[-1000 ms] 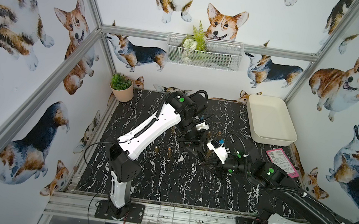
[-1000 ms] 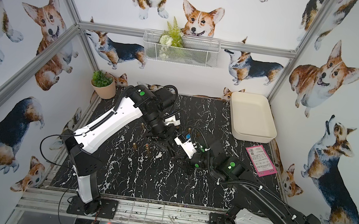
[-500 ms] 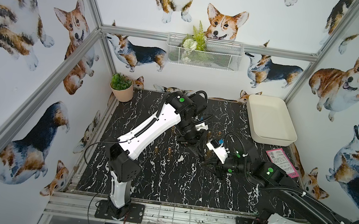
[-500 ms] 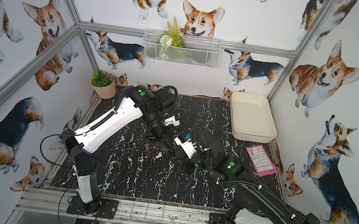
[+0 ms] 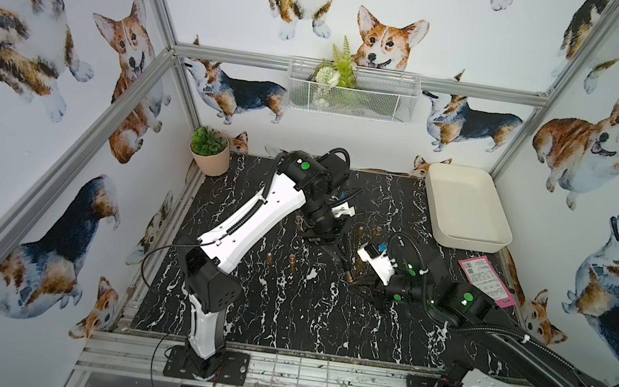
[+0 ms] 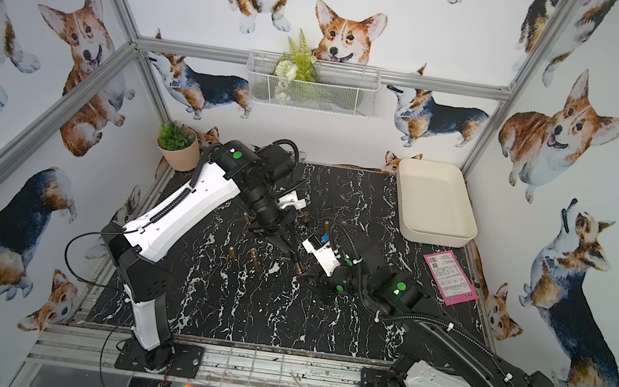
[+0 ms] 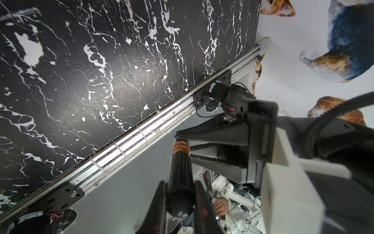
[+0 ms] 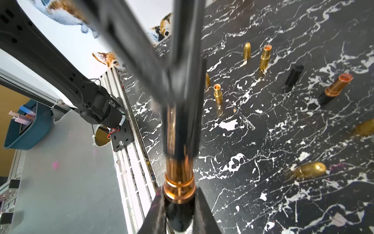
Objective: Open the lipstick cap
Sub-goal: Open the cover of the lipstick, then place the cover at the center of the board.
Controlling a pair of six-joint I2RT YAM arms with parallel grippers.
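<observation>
Wrist views: left tool (image 7: 180,187) and right tool (image 8: 179,194) both clenched on one lipstick (image 7: 180,168), black barrel and copper collar (image 8: 179,185) plain. Both top views: same lipstick a mere speck, aloft over desk (image 5: 280,316).

In both top views the lipstick (image 5: 347,276) (image 6: 299,271) is too small to make out. The blurred left end effector (image 8: 181,87) hides the far end of the cap (image 8: 182,133).
</observation>
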